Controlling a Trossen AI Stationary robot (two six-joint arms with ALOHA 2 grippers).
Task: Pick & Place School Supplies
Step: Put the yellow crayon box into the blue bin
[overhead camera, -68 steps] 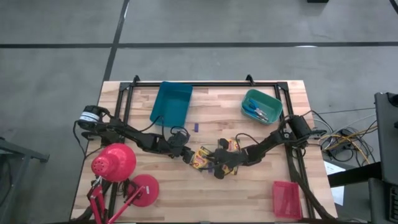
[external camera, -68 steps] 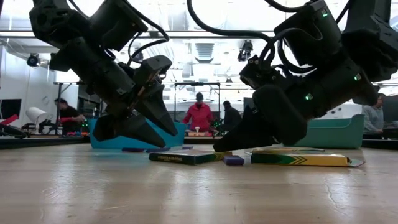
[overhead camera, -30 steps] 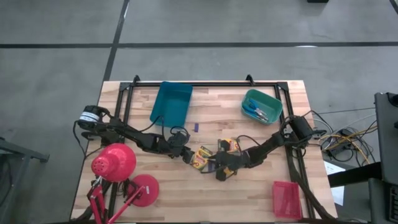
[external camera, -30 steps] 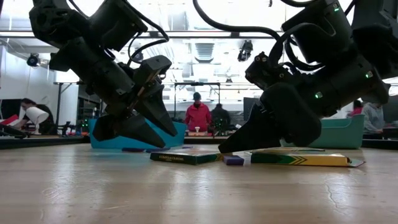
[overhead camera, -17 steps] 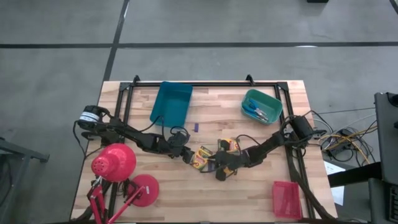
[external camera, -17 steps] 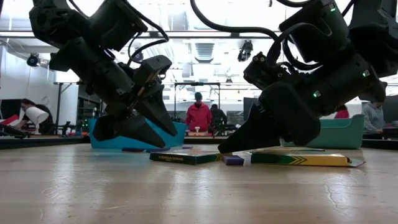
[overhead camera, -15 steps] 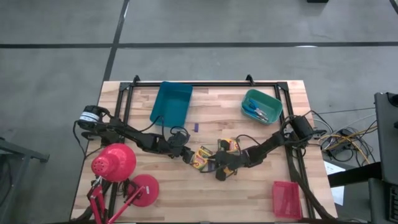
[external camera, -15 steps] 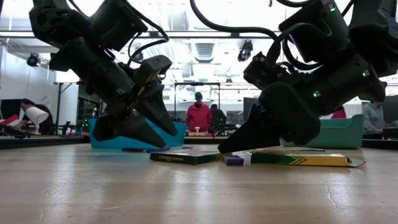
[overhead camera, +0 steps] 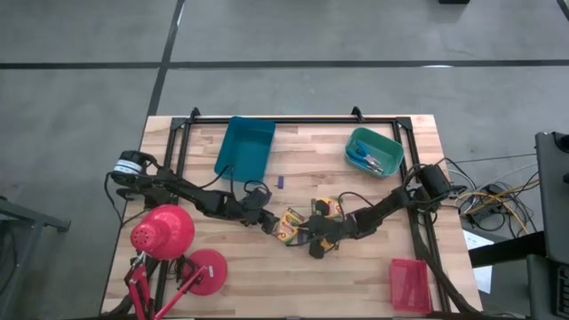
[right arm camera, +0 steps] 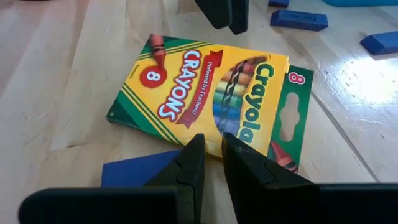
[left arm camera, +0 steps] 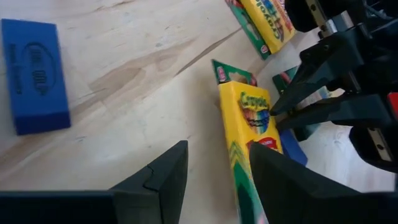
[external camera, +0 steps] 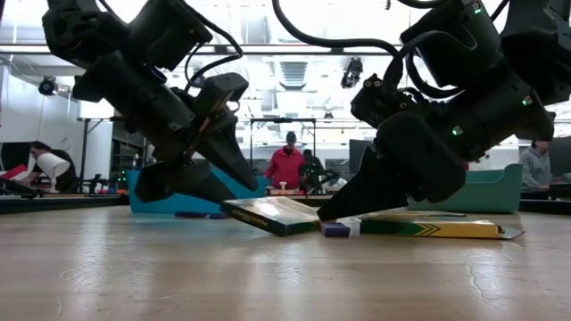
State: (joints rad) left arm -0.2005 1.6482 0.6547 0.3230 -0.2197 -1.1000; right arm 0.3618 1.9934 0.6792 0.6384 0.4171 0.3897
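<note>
left gripper (left arm camera: 214, 168) part open by tilted crayon box (external camera: 272, 215) | right gripper (right arm camera: 211, 158) nearly closed, empty | lift squarely, avoid twisting

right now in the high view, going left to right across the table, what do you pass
red desk lamp → blue tray → left gripper → crayon box → right gripper → teal tray → red tray

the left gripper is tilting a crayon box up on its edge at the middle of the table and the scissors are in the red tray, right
Not quite. The scissors lie in the teal tray at the far right of the table, as the high view shows; the red tray sits apart at the near right corner. And it is the right gripper that has a crayon box tipped up on one edge at mid-table.
</note>
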